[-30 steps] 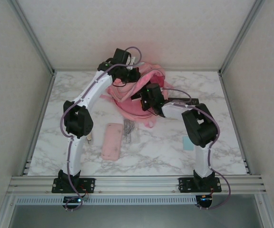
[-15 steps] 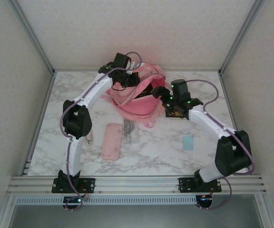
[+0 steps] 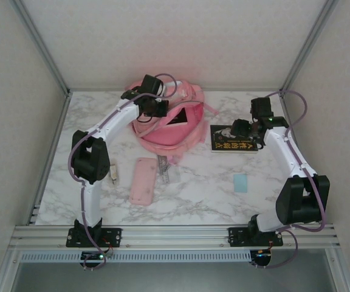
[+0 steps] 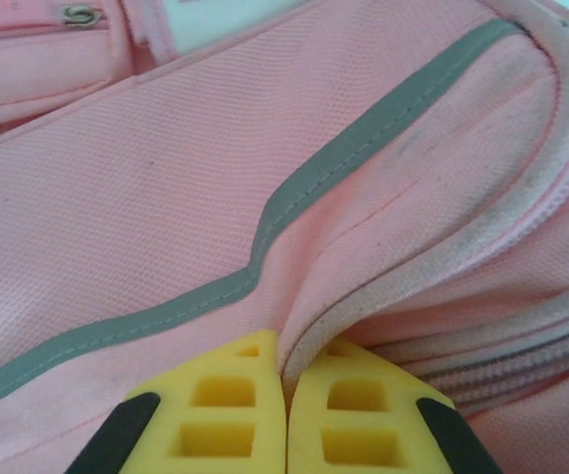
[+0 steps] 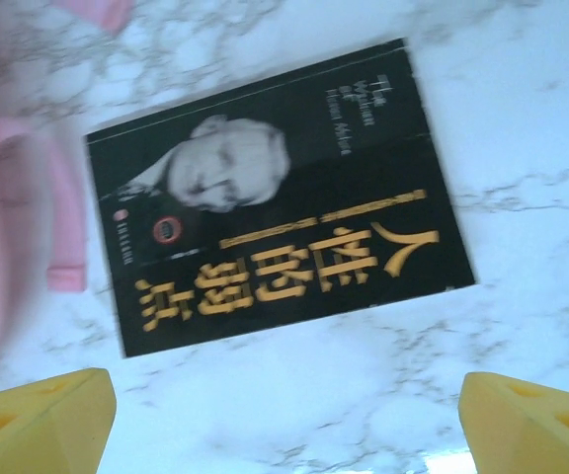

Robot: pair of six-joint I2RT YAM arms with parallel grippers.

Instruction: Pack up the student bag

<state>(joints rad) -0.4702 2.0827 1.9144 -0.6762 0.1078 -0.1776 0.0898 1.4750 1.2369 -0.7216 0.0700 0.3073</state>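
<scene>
the black paperback book lay flat on the white marble-patterned bench, front cover up. it bore a grey portrait of a man's face, a row of large gold chinese characters and a thin gold rule. in the right wrist view these lay on their side. a short line of small white latin lettering ran near the top edge of the cover, too blurred to read, and a small round red-and-white mark sat near the portrait.

the right jaws stood wide apart above the bench, holding nothing. their yellow fingertips were at the two lower corners of the wrist view, with the book beyond them and untouched. from above, this arm's end hung over the book.

the left jaws were pressed together on a fold of the large soft pink fabric student bag. their yellow pads pinched the cloth just beside a zip seam, below a grey piping strip.

the student bag sat at the far middle of the bench, left of the book and near it. a flat pink pencil case lay nearer the arm bases, and a small pale blue card lay well apart to the right.
</scene>
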